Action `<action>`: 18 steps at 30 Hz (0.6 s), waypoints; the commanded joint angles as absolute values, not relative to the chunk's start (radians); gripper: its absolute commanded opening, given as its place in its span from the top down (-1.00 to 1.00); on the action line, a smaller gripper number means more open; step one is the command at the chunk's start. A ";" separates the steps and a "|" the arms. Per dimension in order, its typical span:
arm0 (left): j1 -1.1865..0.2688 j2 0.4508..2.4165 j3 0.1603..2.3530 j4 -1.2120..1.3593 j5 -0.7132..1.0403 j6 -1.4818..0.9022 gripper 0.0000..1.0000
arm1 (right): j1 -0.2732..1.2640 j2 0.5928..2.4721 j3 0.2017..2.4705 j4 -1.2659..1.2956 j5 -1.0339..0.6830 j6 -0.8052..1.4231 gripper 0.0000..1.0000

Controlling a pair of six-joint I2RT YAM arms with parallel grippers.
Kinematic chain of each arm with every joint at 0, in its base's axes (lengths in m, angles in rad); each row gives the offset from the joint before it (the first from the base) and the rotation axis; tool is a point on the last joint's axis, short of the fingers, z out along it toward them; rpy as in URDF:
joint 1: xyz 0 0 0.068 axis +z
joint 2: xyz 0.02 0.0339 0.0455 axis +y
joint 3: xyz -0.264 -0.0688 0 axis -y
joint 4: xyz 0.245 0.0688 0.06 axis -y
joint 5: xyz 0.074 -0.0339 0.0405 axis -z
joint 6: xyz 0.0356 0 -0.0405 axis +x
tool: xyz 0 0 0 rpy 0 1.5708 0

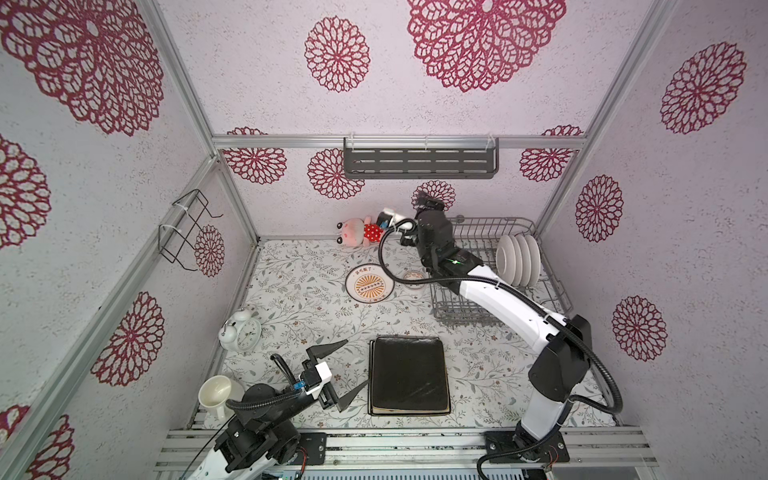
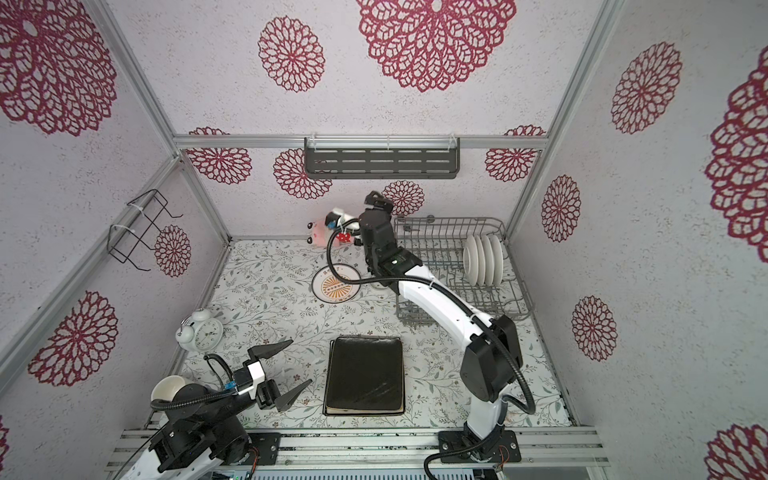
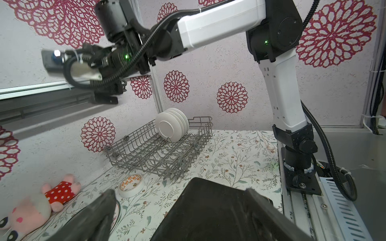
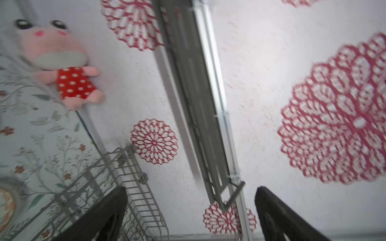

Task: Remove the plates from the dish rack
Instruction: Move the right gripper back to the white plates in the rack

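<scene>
Plates [image 1: 519,259] — a row of white rounds, upright between tines at the far-right end of the rack [image 1: 490,220], probably next to go. Printed round [image 1: 370,284] and black squares [image 1: 409,376] lie flat on the table [image 1: 299,299], outside the rack. Right gripper [image 4: 191,191] — held high, jaws wide, empty. Left gripper [image 1: 357,362] also spread, beside the squares.

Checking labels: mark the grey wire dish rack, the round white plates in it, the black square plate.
grey wire dish rack [image 1: 486,232], a top view, far wall.
round white plates [image 1: 508,257], a top view, front face.
black square plate [image 1: 409,374], a top view, centre.
</scene>
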State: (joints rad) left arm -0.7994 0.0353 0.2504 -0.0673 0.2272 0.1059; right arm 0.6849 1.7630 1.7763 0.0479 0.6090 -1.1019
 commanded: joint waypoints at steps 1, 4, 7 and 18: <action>-0.792 0.040 0.243 -0.051 0.220 0.132 -0.95 | 0.608 1.683 1.925 -0.131 0.708 -0.796 -0.97; -0.786 0.041 0.243 -0.052 0.225 0.134 -0.95 | 0.471 1.658 2.094 -0.475 0.482 -0.443 -0.80; -0.781 0.047 0.243 -0.052 0.227 0.133 -0.95 | 0.295 1.583 2.053 -0.551 0.213 -0.193 -0.59; -0.779 0.062 0.243 -0.052 0.229 0.136 -0.95 | -0.144 1.538 1.691 -0.606 -0.167 0.157 -0.92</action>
State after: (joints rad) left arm -0.7879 0.0528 0.2489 -0.0650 0.2264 0.1127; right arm -0.1371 1.5311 1.7721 -0.5636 -0.0277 0.0395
